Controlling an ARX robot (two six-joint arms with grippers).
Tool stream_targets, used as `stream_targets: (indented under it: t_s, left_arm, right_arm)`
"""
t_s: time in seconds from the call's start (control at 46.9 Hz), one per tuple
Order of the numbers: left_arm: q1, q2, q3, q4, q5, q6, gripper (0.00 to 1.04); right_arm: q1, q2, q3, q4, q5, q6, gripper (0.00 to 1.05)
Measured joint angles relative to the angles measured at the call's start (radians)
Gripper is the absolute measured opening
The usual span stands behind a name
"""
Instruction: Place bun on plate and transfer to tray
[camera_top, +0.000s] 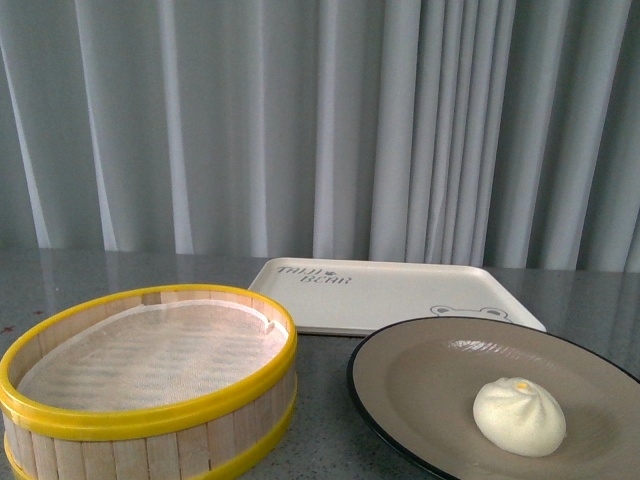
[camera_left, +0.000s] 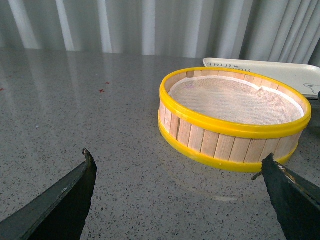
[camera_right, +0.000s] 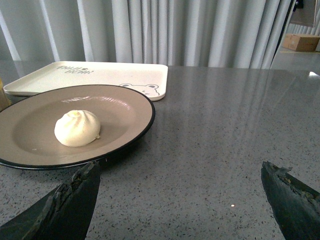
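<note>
The bun (camera_top: 519, 416) is a small cream-white dome, matte and soft-looking, with fine pleats twisting up to a faint yellowish spot at its crown. It sits inside the plate (camera_top: 420, 385), right of the plate's centre in the front view. The plate is round and shallow, matte beige within, edged by a thin black rim. Just behind it lies the tray (camera_top: 390, 297), a flat cream-white rectangle with rounded corners, a low raised edge, dark lettering and a small bear drawing; whether plate and tray touch I cannot tell. Left of the plate stands a round basket (camera_top: 150, 425) of pale wooden slats bound by yellow hoops and lined with white woven cloth. The worktop (camera_top: 322, 400) is grey, speckled and glossy. The left jaws and the right jaws are both spread wide, gripping nothing.
</note>
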Motion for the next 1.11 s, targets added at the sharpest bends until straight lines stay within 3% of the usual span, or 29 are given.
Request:
stream_targets:
  t_s: [0.128, 0.235, 0.277, 0.32, 0.448, 0.618, 0.725, 0.789, 0.96, 1.109]
  left_arm:
    - [0.0, 0.0, 0.0, 0.0, 0.0, 0.0, 0.98]
    - [0.0, 0.0, 0.0, 0.0, -0.002, 0.0, 0.98]
    - [0.0, 0.0, 0.0, 0.0, -0.001, 0.0, 0.98]
    - [0.0, 0.0, 0.0, 0.0, 0.0, 0.0, 0.98]
    - [0.0, 0.0, 0.0, 0.0, -0.001, 0.0, 0.98]
    - [0.0, 0.0, 0.0, 0.0, 0.0, 0.0, 0.98]
    - [0.0, 0.0, 0.0, 0.0, 0.0, 0.0, 0.98]
    - [0.0, 0.0, 0.0, 0.0, 0.0, 0.0, 0.98]
    - [0.0, 0.0, 0.0, 0.0, 0.0, 0.0, 0.98]
    - [0.0, 0.0, 0.0, 0.0, 0.0, 0.0, 0.98]
  right_arm:
    - [0.0, 0.0, 0.0, 0.0, 0.0, 0.0, 0.96]
    - [0.115, 0.177, 0.102, -0.137, 0.307, 0.093, 0.96]
    - [0.168, 0.275, 0.149, -0.119, 0.399, 0.06, 0.96]
    - [0.211, 0.354, 0.201, -0.12, 0.418, -0.013, 0.96]
    - [0.266, 0.426, 0.317, -0.233, 0.285, -0.375, 0.96]
    - [0.263, 0.457, 0.43, -0.451, 0.11, -0.824, 0.96]
    - [0.255, 0.511, 0.473, -0.501, 0.053, -1.053, 0.96]
    - [0.237, 0.569, 0.509, -0.487, -0.002, -1.181, 0.96]
    - [0.134, 0.761, 0.539, -0.327, -0.275, -1.485, 0.96]
    - [0.14, 0.892, 0.558, -0.288, -0.287, -1.63, 0.96]
